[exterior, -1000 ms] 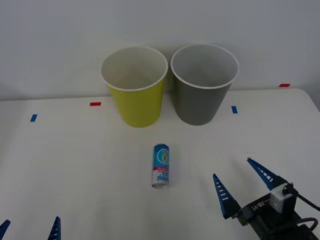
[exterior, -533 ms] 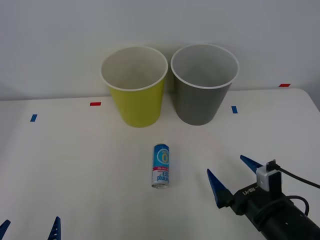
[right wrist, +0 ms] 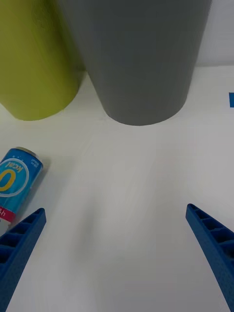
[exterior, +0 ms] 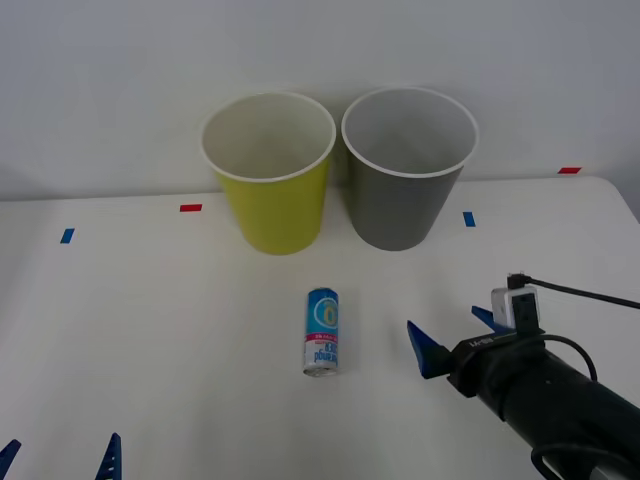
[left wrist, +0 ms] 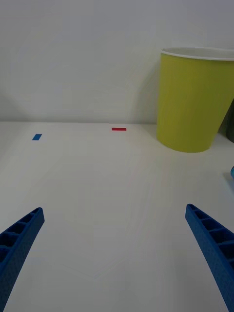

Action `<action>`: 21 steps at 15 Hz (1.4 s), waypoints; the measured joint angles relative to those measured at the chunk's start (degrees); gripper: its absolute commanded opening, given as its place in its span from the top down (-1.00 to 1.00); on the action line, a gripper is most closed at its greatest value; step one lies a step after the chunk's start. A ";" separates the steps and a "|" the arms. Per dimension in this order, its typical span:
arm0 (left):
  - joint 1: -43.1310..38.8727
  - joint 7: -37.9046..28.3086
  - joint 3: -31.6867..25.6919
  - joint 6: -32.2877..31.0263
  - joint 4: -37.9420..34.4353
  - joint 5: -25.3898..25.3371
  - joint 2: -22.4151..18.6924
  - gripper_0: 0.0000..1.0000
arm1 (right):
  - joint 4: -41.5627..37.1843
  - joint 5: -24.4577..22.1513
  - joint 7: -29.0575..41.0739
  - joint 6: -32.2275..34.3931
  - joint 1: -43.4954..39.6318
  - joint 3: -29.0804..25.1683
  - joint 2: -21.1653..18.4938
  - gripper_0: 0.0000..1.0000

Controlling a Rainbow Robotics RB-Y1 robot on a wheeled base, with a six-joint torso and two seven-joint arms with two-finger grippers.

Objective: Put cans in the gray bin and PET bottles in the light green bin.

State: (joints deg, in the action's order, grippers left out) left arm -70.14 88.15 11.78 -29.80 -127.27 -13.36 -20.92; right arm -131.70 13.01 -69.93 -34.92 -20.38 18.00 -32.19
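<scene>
The slim drink can (exterior: pixel 322 332) lies on its side on the table (exterior: pixel 150 330), long axis toward the bins; the right gripper (exterior: pixel 452 336), fingers spread and empty, sits just to its right, nearer than the parked, open left gripper (exterior: pixel 60 457).

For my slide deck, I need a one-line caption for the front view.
Right gripper open beside the lying can, gray bin and light green bin behind.

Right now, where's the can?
Front view: the can lies on the table, centre, in front of the light green bin, left of the open right end effector.
</scene>
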 measured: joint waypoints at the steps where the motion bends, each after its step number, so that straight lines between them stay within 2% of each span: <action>1: 0.00 0.00 0.00 0.00 0.00 0.00 0.00 -1.00 | -0.60 -0.43 2.83 -3.80 1.95 0.22 0.45 -1.00; 3: 0.00 0.00 0.00 0.00 0.00 0.00 0.00 -1.00 | -1.11 -0.86 6.81 -9.09 5.64 0.84 1.23 -1.00; 9: 0.00 0.00 0.00 0.00 0.00 0.00 0.00 -1.00 | -1.25 1.55 10.26 -26.26 15.07 3.16 2.10 -1.00; 12: 0.00 0.00 0.00 0.00 0.00 0.00 0.00 -1.00 | -1.24 2.63 16.69 -35.61 22.09 5.99 2.18 -1.00; 14: 0.00 0.00 0.00 0.00 0.00 0.00 0.00 -1.00 | -1.25 5.02 19.87 -39.05 25.11 7.06 2.55 -1.00; 18: 0.00 0.00 0.00 0.00 0.00 0.00 0.00 -1.00 | -1.93 7.76 20.60 -41.58 28.33 8.53 1.61 -1.00; 21: 0.00 0.00 0.00 0.00 0.00 0.00 0.00 -1.00 | -5.23 8.69 20.97 -51.58 31.30 8.65 0.97 -1.00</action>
State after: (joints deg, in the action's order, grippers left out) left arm -70.14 88.15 11.78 -29.80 -127.27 -13.36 -20.92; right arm -136.93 21.71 -48.96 -86.50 10.92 26.65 -31.22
